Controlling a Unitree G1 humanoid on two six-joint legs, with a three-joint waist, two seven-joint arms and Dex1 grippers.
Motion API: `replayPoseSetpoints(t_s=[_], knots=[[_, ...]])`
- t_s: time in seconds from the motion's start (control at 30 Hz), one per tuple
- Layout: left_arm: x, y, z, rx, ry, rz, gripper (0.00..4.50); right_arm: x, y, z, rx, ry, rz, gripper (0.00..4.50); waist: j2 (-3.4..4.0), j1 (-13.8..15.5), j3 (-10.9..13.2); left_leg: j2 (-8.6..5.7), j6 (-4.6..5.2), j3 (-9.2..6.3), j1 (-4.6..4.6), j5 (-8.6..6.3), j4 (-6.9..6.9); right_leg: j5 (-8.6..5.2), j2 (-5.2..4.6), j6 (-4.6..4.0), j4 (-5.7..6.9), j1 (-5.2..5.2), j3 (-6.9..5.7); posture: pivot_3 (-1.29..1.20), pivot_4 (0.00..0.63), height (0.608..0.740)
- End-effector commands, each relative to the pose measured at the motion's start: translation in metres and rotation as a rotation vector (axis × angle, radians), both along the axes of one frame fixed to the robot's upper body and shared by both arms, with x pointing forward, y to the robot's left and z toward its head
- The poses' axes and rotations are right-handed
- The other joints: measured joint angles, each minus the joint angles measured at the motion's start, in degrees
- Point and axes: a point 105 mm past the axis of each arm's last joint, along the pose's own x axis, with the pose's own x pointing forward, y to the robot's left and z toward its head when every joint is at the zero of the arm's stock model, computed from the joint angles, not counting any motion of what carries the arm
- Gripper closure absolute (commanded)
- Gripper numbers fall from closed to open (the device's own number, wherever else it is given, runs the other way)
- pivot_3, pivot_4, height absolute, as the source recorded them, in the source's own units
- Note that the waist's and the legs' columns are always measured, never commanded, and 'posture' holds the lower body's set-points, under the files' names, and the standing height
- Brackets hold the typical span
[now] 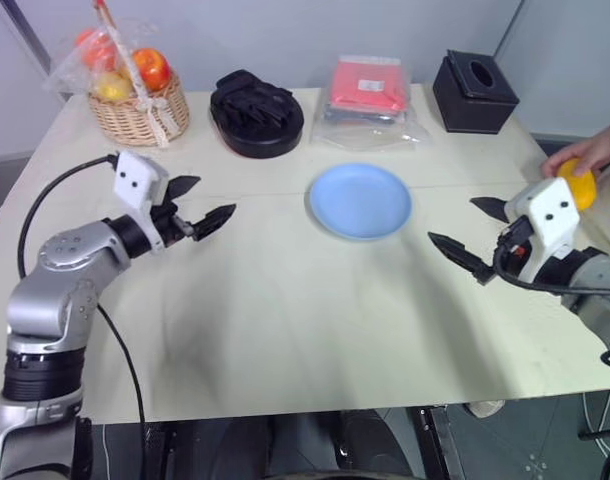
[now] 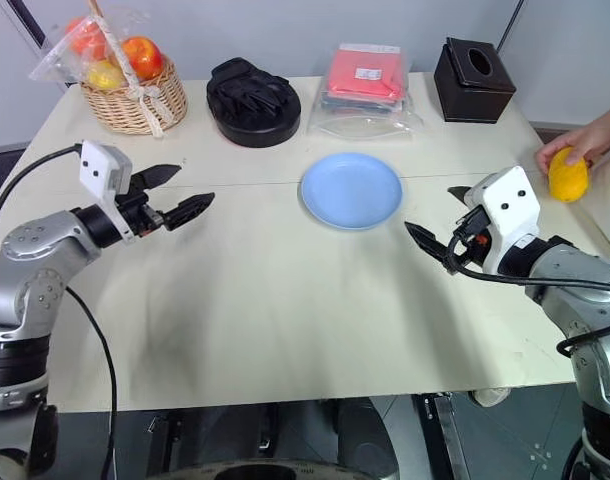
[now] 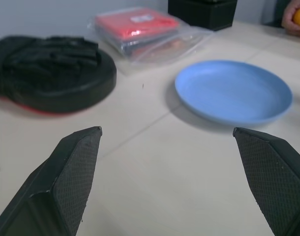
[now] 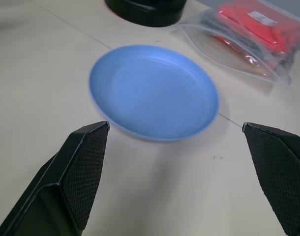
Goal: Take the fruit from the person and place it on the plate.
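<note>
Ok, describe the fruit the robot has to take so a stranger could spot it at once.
Start at the pale table and go to its right edge, beyond the blue plate. There a person's hand holds the fruit: oblong, smooth, yellow-orange, unbagged, unlike the bagged fruits in the far-left basket.

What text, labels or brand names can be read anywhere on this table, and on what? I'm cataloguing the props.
No text here can be read.
White label on the red packet in the clear bag: print too small and blurred to read.
Black box, black ridged dish, basket, blue plate: no markings visible.
</note>
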Motion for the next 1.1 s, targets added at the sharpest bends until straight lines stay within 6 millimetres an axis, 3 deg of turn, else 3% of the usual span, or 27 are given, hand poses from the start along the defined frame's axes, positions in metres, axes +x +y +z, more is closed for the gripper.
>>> replayPoseSetpoints(t_s=[0.03,1.1], knots=[[-0.0038,0.0033,0.0173,0.010,-0.070,0.019,0.00,-0.0006,0.0038,0.0113,-0.017,-0.048,0.017,0.06,0.00,0.22,0.00,-0.01,0.00,0.00,-0.01,0.00,0.01,0.00,0.00,0.00,0.00,0.00,-0.01,0.00,0.150,0.740],[-0.0048,0.0000,0.0183,-0.021,-0.078,0.029,0.00,0.0021,0.0042,0.0107,-0.025,-0.042,0.025,0.06,0.00,0.10,0.00,-0.02,0.00,0.01,0.00,0.00,0.02,0.00,-0.02,0.00,0.00,0.02,0.00,0.00,0.150,0.740]])
